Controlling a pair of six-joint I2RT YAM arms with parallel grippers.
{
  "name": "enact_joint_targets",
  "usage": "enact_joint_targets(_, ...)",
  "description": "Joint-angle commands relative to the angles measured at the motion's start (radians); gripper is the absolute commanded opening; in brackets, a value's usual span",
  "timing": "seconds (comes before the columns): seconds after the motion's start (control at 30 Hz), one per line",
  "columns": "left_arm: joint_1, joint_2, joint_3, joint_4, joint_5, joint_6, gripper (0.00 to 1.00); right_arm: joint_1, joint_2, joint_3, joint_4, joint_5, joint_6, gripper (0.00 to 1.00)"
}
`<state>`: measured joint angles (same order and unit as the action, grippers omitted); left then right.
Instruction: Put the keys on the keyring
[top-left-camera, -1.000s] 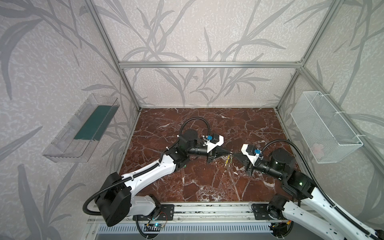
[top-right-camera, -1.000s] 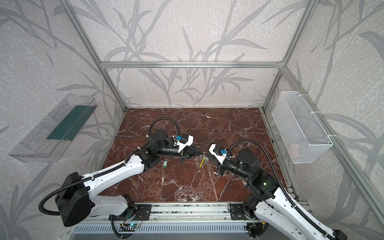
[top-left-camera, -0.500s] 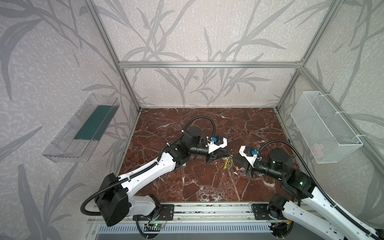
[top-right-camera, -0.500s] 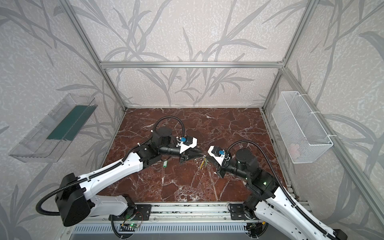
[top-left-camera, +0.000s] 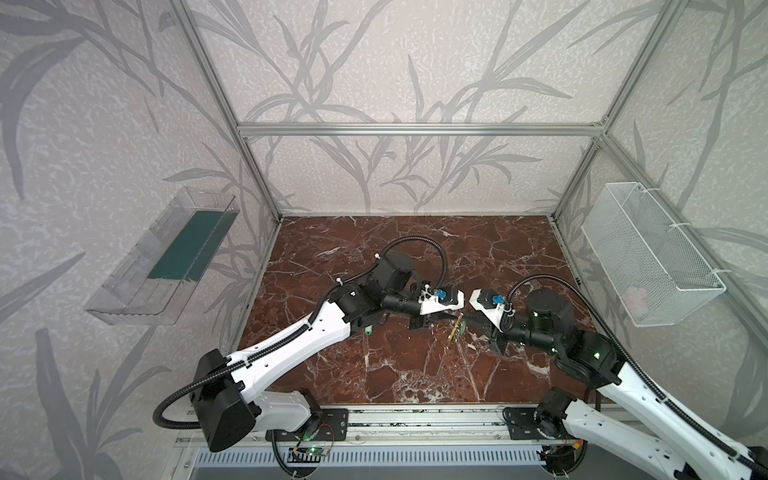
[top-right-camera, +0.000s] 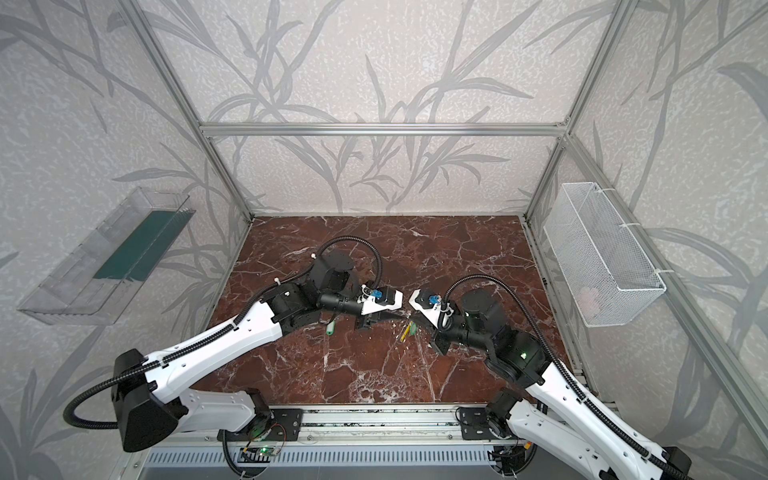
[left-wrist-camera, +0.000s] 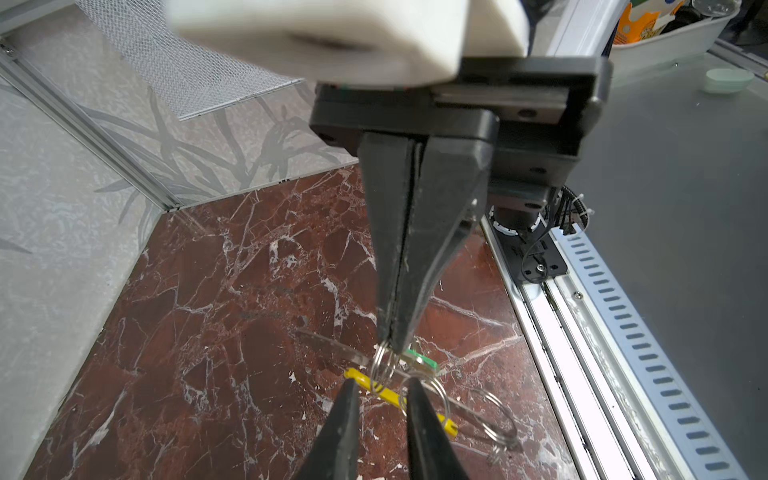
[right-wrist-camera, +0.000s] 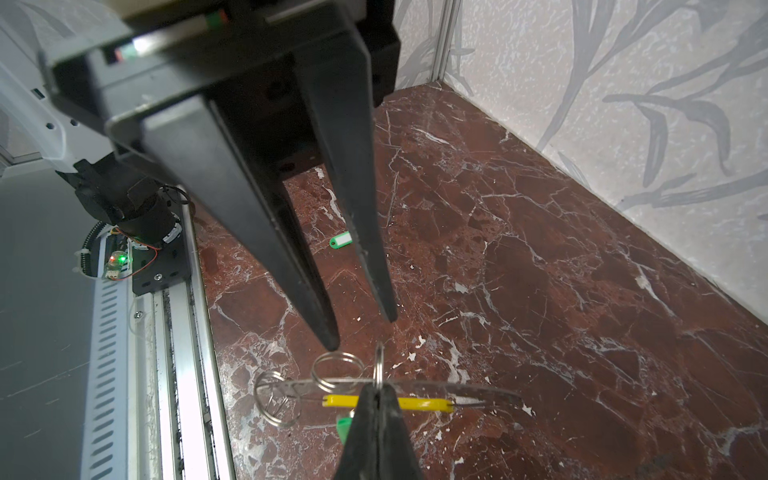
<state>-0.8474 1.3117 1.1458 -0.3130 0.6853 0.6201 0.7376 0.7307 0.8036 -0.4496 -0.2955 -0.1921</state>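
Right end effector (right-wrist-camera: 377, 386) pinches a split ring (right-wrist-camera: 378, 361) on the keyring (right-wrist-camera: 419, 403); left end effector (right-wrist-camera: 361, 332) gapes alongside.

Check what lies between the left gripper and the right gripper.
Left wrist view: a small split ring, pinched by the shut right gripper, and the yellow-sleeved keyring, just ahead of the open left gripper.

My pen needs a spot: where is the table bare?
Bare: the table along the back wall and the front strip along the rail. Crowded: the middle, where left gripper and right gripper meet at the keyring; a green tag lies near the left arm.
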Motion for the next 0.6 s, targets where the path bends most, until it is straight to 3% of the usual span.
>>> enact_joint_targets(0.0,-0.013,0.002,0.044,-0.058,-0.039,0.070,0.24,-0.001,-0.005,0.039,0.000,-0.028,-0.003,0.00)
enact_joint_targets(0.4,-0.036,0.032,0.057,-0.022,-0.075,0.075,0.25,-0.001,0.014,0.039,-0.001,-0.055,-0.001,0.00)
enact_joint_targets(0.57,-0.042,0.046,0.061,-0.024,-0.069,0.077,0.19,-0.001,0.015,0.037,0.011,-0.059,-0.004,0.00)
